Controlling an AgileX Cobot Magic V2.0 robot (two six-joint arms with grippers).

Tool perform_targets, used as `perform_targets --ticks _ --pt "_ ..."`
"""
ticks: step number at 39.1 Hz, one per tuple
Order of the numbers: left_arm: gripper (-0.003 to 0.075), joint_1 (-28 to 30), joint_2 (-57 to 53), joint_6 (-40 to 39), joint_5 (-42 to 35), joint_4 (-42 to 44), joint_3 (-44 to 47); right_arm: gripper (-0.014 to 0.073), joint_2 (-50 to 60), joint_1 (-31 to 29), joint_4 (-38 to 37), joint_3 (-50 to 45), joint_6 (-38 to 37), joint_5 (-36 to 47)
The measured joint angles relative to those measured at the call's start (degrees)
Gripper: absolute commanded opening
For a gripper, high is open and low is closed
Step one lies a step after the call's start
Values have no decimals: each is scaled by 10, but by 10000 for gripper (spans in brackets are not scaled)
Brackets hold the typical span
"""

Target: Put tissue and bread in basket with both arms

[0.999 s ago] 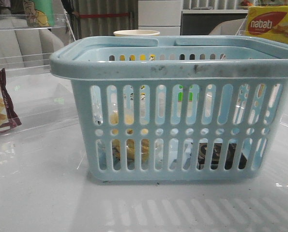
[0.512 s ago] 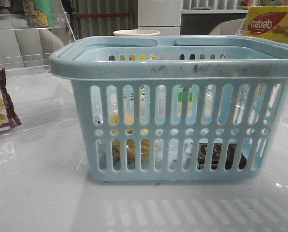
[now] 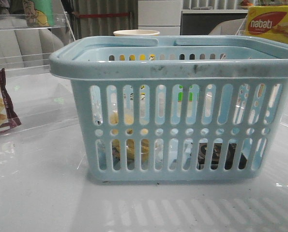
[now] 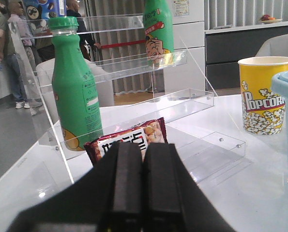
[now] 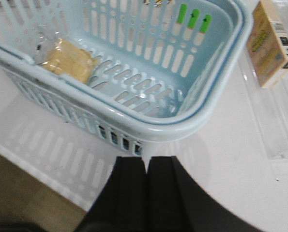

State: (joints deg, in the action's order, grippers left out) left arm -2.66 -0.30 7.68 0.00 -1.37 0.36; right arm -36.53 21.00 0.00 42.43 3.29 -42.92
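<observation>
Pale blue plastic fills the middle of the front view: the basket (image 3: 175, 108) sits square on the white surface (image 3: 37, 203), and both items look to be inside it. Through the slots at lower left there's a yellowish lump, the bread (image 3: 129, 147), and at lower right a dark flat shape on the floor, the tissue (image 3: 221, 155). Right wrist view backs that up for the bread (image 5: 68, 62), lying in the upper left of that frame against the basket (image 5: 216, 108) wall; the tissue isn't clearly visible there.

Left end effector (image 4: 143, 186), low centre of its frame, has its fingers pressed together on nothing, facing a snack packet (image 4: 129, 137) and a green bottle (image 4: 75, 92), with a popcorn cup (image 4: 262, 94) at right. Right end effector (image 5: 146, 193), bottom centre, also together and empty, just outside the basket rim, a tan box (image 5: 272, 41) at upper right.

So my read: the placing is done, we're at the retreat stage. Next move calls for little more than both arms pulling clear without nudging the basket.
</observation>
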Motion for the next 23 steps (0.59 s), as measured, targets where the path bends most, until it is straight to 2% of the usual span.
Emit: perform_targets --ticks 12,23 --pt "91 0 0 0 0 -1 0 56 175 -144 -18 -172 0 177" --pt "91 0 0 0 0 -1 0 56 334 -211 -18 -365 0 280"
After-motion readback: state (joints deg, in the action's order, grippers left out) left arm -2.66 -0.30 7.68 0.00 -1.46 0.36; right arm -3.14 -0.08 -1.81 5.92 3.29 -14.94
